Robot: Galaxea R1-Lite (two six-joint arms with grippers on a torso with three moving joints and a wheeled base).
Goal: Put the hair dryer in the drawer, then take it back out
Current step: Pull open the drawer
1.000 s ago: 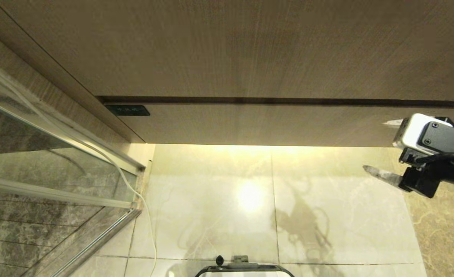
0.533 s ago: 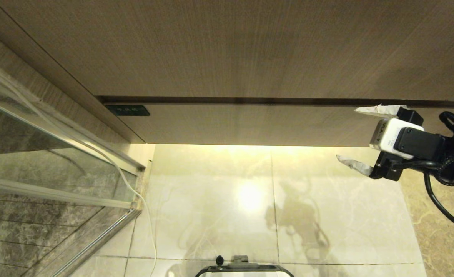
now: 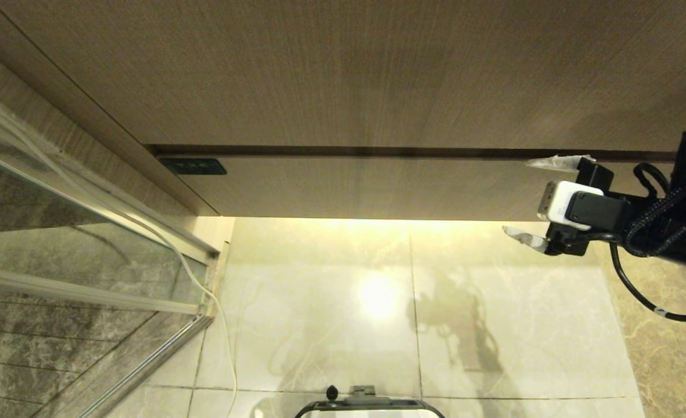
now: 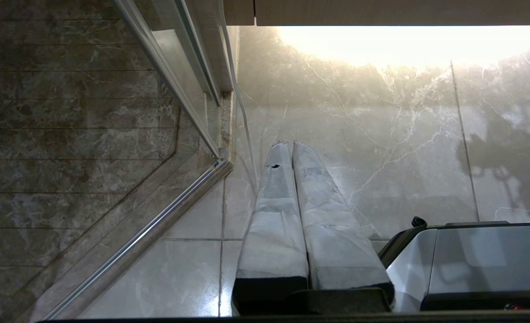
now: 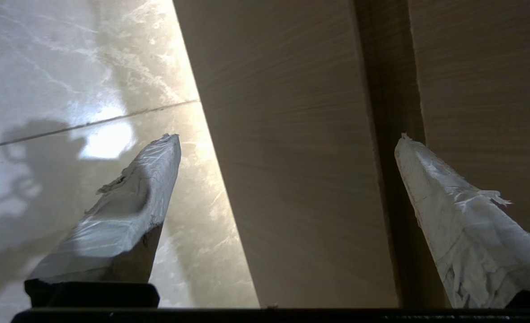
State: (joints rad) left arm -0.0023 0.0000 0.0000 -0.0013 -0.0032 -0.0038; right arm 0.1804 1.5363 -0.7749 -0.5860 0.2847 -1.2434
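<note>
Edging leftward at frame right, right gripper (image 3: 523,197) spread wide, straddling closed drawer (image 3: 377,188) front; risks slipping off.

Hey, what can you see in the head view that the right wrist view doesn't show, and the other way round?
Only the head view shows the whole closed drawer with its black label plate, the glass partition, the white cable and the right gripper from outside. Only the right wrist view shows its taped fingers close up, spread wide with the drawer front between them. Both share the drawer front, the dark gap above it and the glossy tile floor.
</note>
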